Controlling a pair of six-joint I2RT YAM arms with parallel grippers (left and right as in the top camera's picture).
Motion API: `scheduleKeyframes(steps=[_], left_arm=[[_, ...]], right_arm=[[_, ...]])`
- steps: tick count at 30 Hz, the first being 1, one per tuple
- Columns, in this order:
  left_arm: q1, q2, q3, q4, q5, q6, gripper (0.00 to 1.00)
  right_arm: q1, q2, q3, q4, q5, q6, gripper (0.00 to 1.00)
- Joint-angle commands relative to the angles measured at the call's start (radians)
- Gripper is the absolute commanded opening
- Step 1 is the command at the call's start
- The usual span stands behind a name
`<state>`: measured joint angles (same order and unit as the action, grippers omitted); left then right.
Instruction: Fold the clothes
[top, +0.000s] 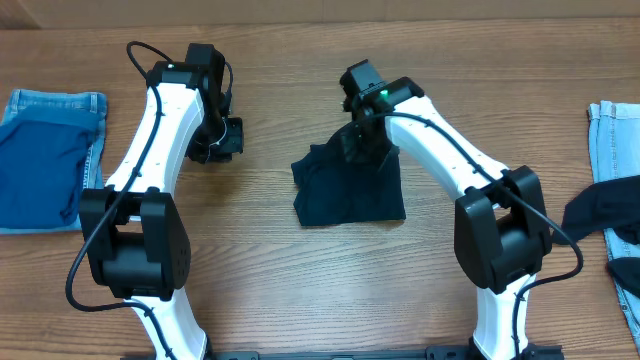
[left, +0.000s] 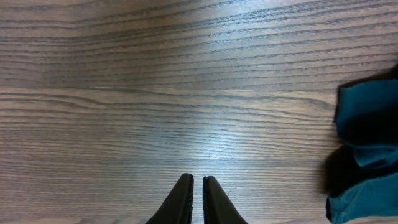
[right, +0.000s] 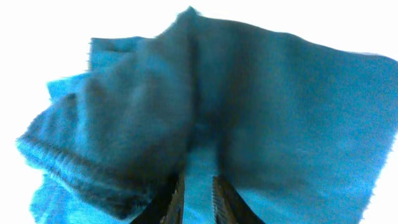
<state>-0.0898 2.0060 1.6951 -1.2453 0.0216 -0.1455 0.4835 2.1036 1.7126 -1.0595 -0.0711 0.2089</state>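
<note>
Right end effector (right: 198, 182): slightly open and opening just above a raised fold of cloth, with no fabric pinched between the two fingers.
Dark garment (top: 350, 190): mid-desk, slightly right of centre. Near part flat in a rough rectangle, far edge bunched and raised beneath the right fingers. Left side rumpled into thick rolls in the right wrist view.
Left end effector (left: 197, 180): fingers drawn together to a hairline gap, nothing between them. Poised over bare wood, left of the garment and apart from it.
Desk (top: 270, 270): wood grain, no clutter around the garment.
Denim shorts (top: 45, 160): flat at the left edge, well apart from the work.
Denim pile (top: 615, 135): at the right edge, partly out of frame.
Dark cloth (top: 600, 215): draped over the denim at the right edge, apparently unfolded.
Handling (judged): soft, light and limp, with no stiffness to hold a crease. Likely to sag and drag when lifted. Not fragile, with a low risk of slipping from a firm pinch.
Hold points (judged): a hem or corner in a single layer, ideally two corners of one edge, one per arm. Best to avoid the bunched roll, where several layers could be caught at once.
Stage (judged): fold begun, not finished.
</note>
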Motion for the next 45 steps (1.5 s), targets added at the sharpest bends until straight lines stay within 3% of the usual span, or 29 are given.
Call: scheduleKeyframes(steps=[1, 2, 3, 7, 13, 23, 26, 27, 28, 32, 36, 37, 38, 39, 40, 42, 45], left_arm=[[0.003, -0.021, 0.021, 0.000, -0.003, 0.019, 0.11], [0.003, -0.021, 0.021, 0.000, -0.003, 0.019, 0.11], [0.003, -0.021, 0.021, 0.000, -0.003, 0.019, 0.11], [0.003, -0.021, 0.021, -0.008, -0.003, 0.019, 0.11], [0.003, -0.021, 0.021, -0.011, -0.003, 0.019, 0.11], [0.003, -0.021, 0.021, -0.003, -0.003, 0.019, 0.11], [0.003, -0.021, 0.021, -0.004, -0.003, 0.019, 0.11], [0.003, -0.021, 0.021, -0.004, -0.003, 0.019, 0.11], [0.003, -0.021, 0.021, -0.004, -0.003, 0.019, 0.11], [0.003, -0.021, 0.021, -0.003, -0.003, 0.019, 0.11], [0.003, -0.021, 0.021, -0.004, -0.003, 0.019, 0.11], [0.003, -0.021, 0.021, -0.006, -0.003, 0.019, 0.11], [0.003, -0.021, 0.021, -0.008, -0.003, 0.019, 0.11], [0.003, -0.021, 0.021, -0.008, -0.003, 0.019, 0.11], [0.003, -0.021, 0.021, -0.008, -0.003, 0.019, 0.11], [0.003, -0.021, 0.021, -0.008, -0.003, 0.019, 0.11], [0.003, -0.021, 0.021, -0.007, -0.003, 0.019, 0.12]], right_arm=[[0.047, 0.001, -0.001, 0.061, -0.028, 0.001, 0.22], [0.059, 0.001, -0.001, 0.108, -0.028, 0.001, 0.26], [0.064, 0.001, -0.001, 0.144, -0.028, 0.001, 0.40], [0.061, 0.001, -0.001, 0.269, -0.026, 0.004, 0.62], [-0.018, 0.000, 0.000, 0.188, 0.010, 0.000, 0.64], [-0.153, 0.000, 0.018, -0.123, 0.017, -0.024, 0.59], [-0.151, 0.000, 0.014, -0.147, 0.018, -0.035, 0.70], [-0.151, 0.000, 0.009, -0.147, 0.018, -0.035, 0.78], [-0.151, 0.001, 0.006, -0.151, 0.017, -0.043, 0.79], [-0.151, 0.001, -0.025, -0.139, -0.007, -0.084, 0.79], [-0.153, 0.001, -0.149, -0.014, -0.009, -0.087, 0.78], [-0.156, 0.001, -0.187, 0.028, -0.008, -0.087, 0.67], [-0.166, 0.001, -0.225, 0.061, 0.020, -0.064, 0.41], [-0.175, 0.001, -0.241, 0.071, 0.069, -0.010, 0.29], [-0.189, 0.001, -0.253, 0.071, 0.127, 0.057, 0.24], [-0.219, 0.001, -0.258, 0.059, 0.194, 0.146, 0.28], [-0.255, 0.001, -0.259, 0.060, 0.158, 0.158, 0.34]])
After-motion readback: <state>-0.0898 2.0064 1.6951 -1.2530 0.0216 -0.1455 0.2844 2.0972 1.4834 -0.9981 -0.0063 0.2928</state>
